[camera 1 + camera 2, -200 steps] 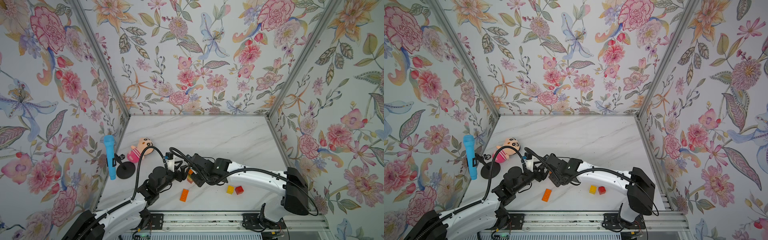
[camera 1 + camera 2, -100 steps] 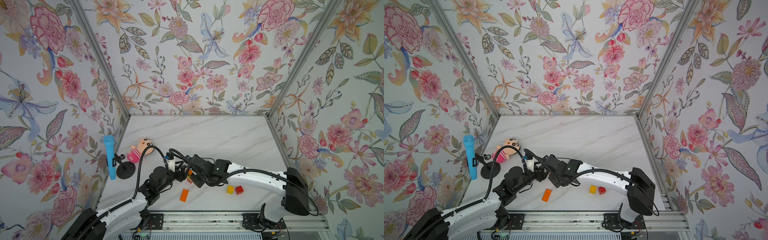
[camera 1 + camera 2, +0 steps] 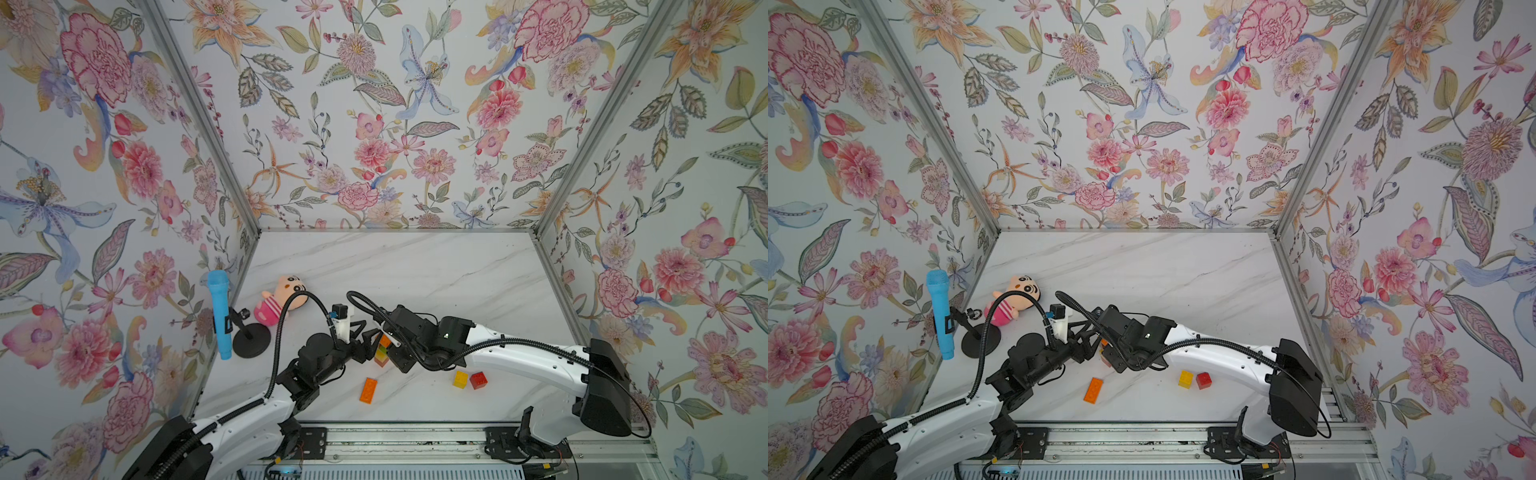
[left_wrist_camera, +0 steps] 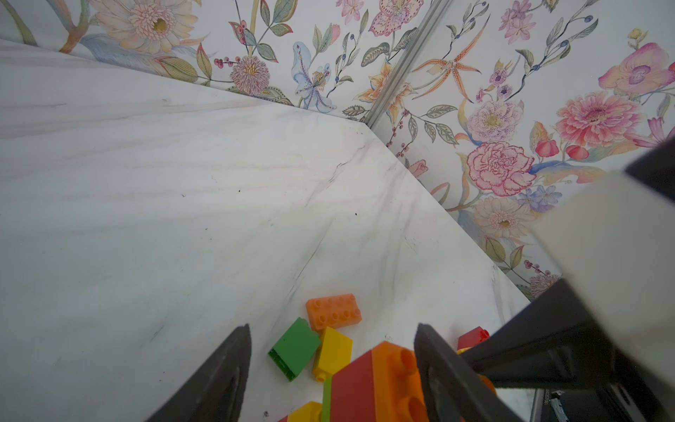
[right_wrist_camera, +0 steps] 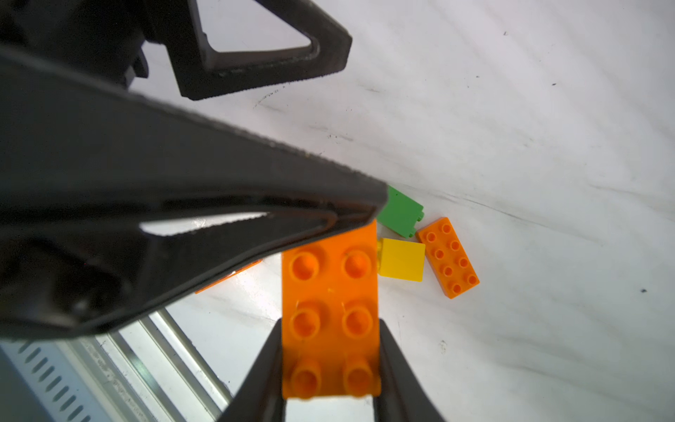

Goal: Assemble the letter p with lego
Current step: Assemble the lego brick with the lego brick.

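Marble table [image 3: 415,270] within floral walls [image 3: 374,124]. Near the middle of its front edge the right gripper [image 5: 330,327] is clamped on a lego stack [image 4: 380,376], its fingers [image 5: 266,369] on the long sides of the studded orange top brick [image 5: 330,292]; red, green and yellow bricks sit beneath. The left gripper [image 4: 333,329] stands open about the stack, one finger [image 4: 438,372] beside it. A green brick [image 5: 400,215], a yellow brick [image 5: 401,259] and a long orange brick [image 5: 448,257] lie loose nearby.
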Robot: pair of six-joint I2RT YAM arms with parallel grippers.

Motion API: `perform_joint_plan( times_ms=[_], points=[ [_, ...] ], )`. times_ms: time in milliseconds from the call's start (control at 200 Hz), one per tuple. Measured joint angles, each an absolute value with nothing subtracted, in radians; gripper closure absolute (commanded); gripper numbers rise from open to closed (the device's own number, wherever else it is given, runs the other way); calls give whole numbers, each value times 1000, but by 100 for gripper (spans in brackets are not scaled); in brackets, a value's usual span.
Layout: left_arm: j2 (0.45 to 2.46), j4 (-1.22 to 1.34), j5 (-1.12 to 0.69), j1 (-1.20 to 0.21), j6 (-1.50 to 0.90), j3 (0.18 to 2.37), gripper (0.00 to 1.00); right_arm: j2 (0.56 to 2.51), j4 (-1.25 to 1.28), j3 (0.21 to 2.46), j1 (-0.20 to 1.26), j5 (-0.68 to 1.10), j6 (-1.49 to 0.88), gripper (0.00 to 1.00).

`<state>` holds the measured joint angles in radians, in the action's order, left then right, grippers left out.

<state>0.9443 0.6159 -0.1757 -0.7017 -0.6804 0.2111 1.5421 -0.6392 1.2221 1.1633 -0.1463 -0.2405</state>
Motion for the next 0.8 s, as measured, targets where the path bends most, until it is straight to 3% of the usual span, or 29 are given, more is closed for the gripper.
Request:
perform_joint_plan(
  times_ms=[801],
  points=[
    [1004, 663, -178, -702, -699, 211, 41, 1571, -610, 1209, 1174, -146, -241, 92]
  ],
)
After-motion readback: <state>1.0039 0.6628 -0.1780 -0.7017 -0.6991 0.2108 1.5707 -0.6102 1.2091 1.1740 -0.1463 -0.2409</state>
